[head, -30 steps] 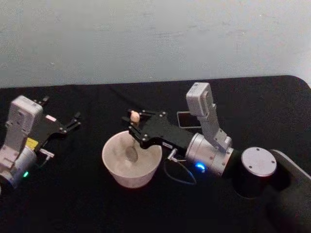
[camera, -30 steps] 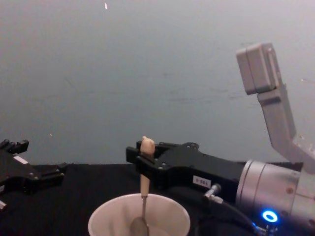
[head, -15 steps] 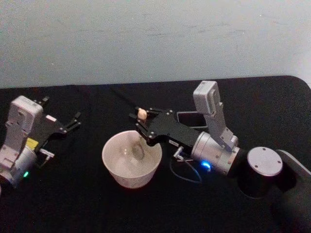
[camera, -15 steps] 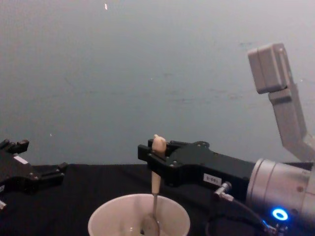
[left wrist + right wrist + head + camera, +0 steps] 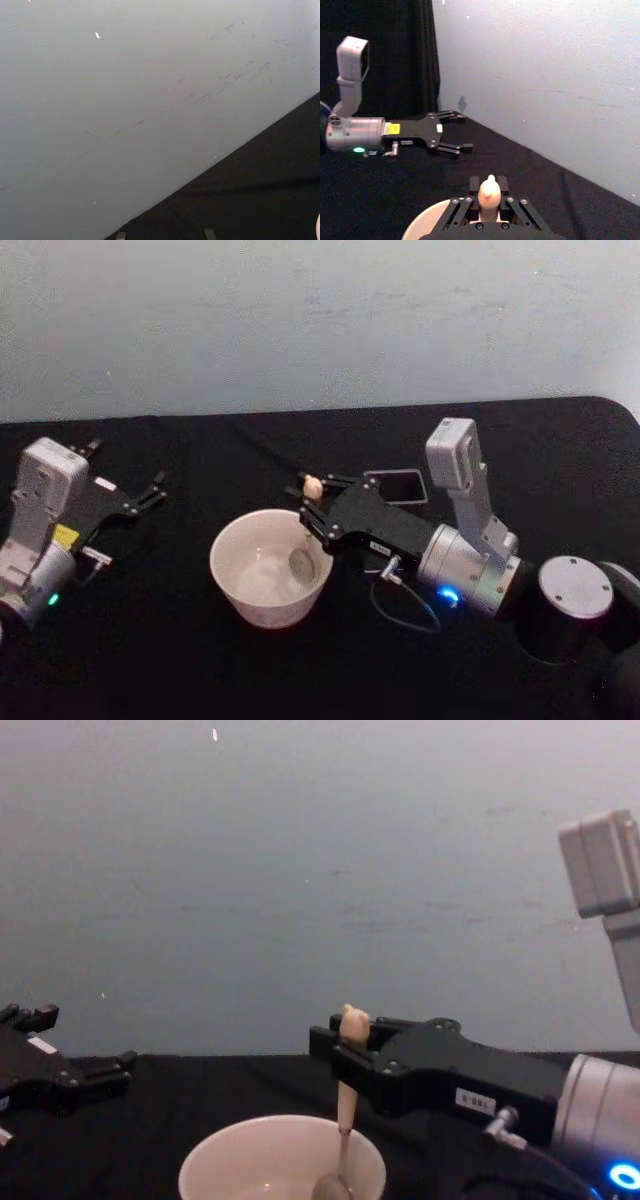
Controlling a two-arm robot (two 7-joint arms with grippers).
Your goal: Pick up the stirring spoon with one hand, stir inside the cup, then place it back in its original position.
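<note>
Right tool (image 5: 312,502) pinches spoon (image 5: 346,1103) just under its knob. Spoon upright, bowl end down inside cup (image 5: 262,608), near cup's right wall. Holder (image 5: 398,485) just behind the tool. Left tool (image 5: 125,468) spread, idle over tabletop (image 5: 160,670), left side.

Behind the right gripper (image 5: 308,498) a pale grey-blue wall (image 5: 320,320) runs across the whole width, matt and lightly scuffed (thin dark streaks and a few white specks mark it). Beneath and all around the gripper lies a table (image 5: 180,660) covered in black, its far edge meeting the wall and its far right corner rounded. Well off to the gripper's left, a black curtain (image 5: 395,60) hangs against the wall.
</note>
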